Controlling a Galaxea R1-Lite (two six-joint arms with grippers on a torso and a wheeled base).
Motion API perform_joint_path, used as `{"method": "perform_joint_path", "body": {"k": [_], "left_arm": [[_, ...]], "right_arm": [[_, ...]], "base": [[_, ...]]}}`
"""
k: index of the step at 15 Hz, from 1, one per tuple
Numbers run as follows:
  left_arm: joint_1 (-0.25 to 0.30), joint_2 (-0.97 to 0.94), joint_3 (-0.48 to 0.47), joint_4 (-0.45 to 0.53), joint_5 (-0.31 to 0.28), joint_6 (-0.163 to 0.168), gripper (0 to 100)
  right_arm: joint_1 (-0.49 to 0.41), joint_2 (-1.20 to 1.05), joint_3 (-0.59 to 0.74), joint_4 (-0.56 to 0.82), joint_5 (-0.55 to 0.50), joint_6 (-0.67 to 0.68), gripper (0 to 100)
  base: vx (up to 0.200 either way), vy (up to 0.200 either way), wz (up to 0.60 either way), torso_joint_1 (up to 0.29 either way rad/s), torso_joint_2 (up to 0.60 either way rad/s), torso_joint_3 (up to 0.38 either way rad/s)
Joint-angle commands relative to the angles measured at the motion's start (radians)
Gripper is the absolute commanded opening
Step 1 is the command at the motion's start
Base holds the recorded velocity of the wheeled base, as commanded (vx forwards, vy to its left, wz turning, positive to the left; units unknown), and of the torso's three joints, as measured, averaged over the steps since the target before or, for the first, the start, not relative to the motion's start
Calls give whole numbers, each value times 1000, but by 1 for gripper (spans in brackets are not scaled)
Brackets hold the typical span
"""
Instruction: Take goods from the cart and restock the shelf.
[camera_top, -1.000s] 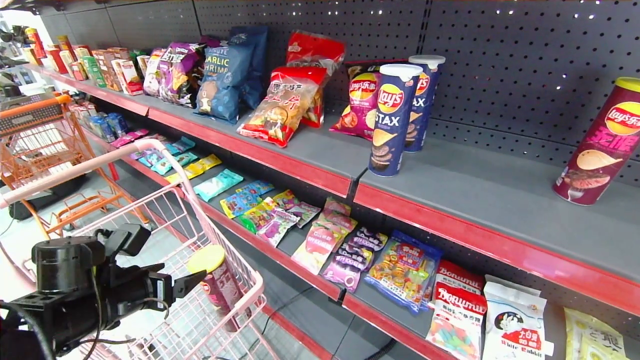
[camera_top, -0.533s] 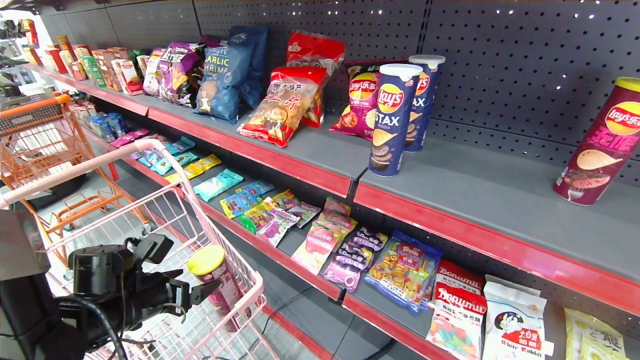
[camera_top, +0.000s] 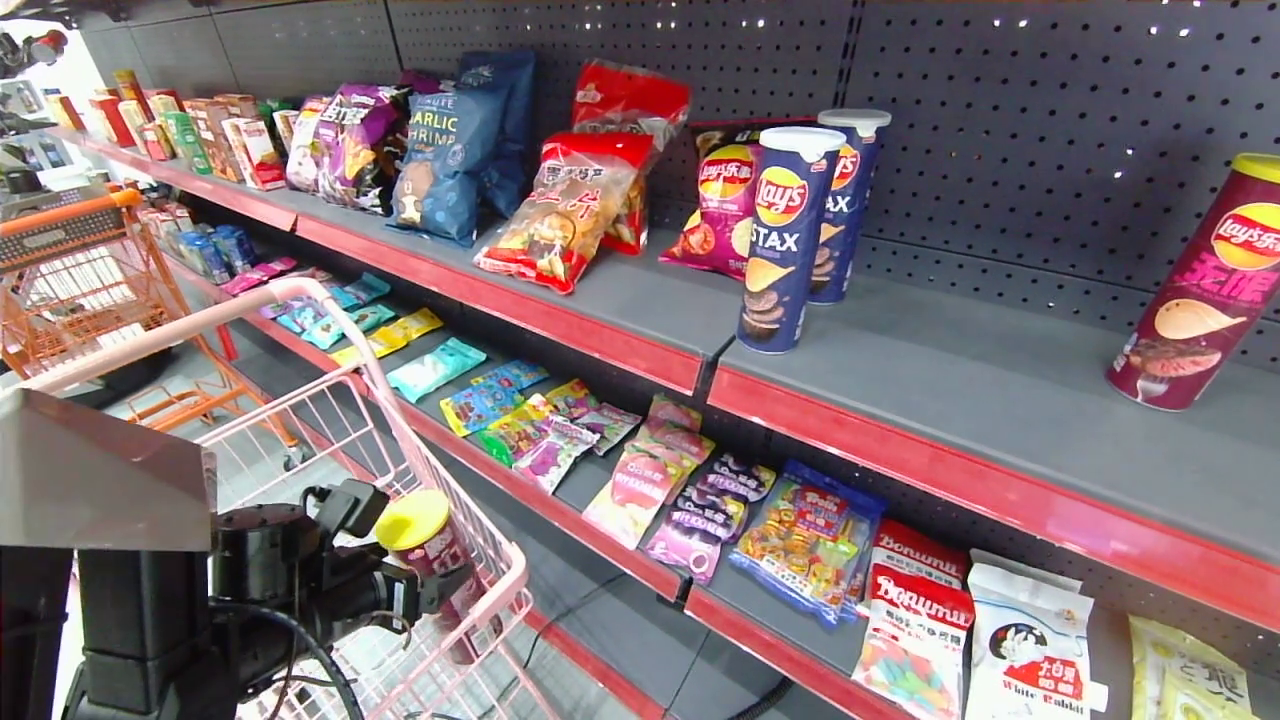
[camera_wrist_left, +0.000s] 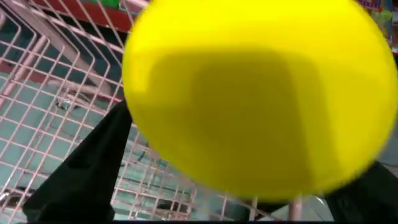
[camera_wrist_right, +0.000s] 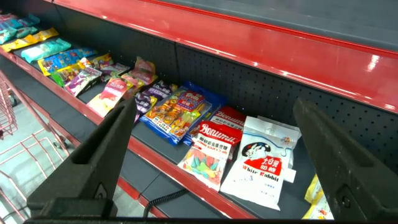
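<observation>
Lower left of the head view, the left gripper (camera_top: 440, 590) sits inside the pink cart (camera_top: 505, 592), level with the body of the maroon chip can (camera_top: 432, 550) just under its yellow lid (camera_wrist_left: 261, 93). Its dark fingers (camera_wrist_left: 87, 168) are spread to either side of the can, which stands upright against the cart's near corner; whether the pads already touch it cannot be told.

The step in hand looks like the grasp. To do it well, centre the can between the fingers before closing, and close on the straight wall below the lid — not on the lid's lip, which could pop off or let the tube slip. The wire side is close by, so lift straight up until the base is above the rim, then swing toward the upper shelf (camera_top: 950, 400), where a matching can (camera_top: 1190, 290) stands at the right edge of the frame with bare grey board between it and the blue cans (camera_top: 785, 240).

The right gripper (camera_wrist_right: 214, 106) hangs wide open over the lower shelf's candy bags, holding nothing.
</observation>
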Motion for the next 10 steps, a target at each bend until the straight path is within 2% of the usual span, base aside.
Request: {"method": "perform_joint_path", "body": {"k": [1, 2, 4, 6, 10], "left_arm": [[-1, 33, -65, -1, 7, 0, 100], [-3, 33, -95, -1, 7, 0, 0], [-8, 32, -113, -1, 5, 2, 0], [-15, 25, -90, -1, 5, 0, 0], [-23, -197, 51, -1, 1, -12, 0]], "right_arm": [[0, 1, 0, 0, 0, 0, 100], [0, 1, 0, 0, 0, 0, 100], [0, 1, 0, 0, 0, 0, 100], [0, 1, 0, 0, 0, 0, 100], [0, 1, 0, 0, 0, 2, 100]], "base": [[0, 0, 0, 0, 0, 0], [0, 0, 0, 0, 0, 0], [0, 0, 0, 0, 0, 0], [0, 0, 0, 0, 0, 0], [0, 0, 0, 0, 0, 0]]}}
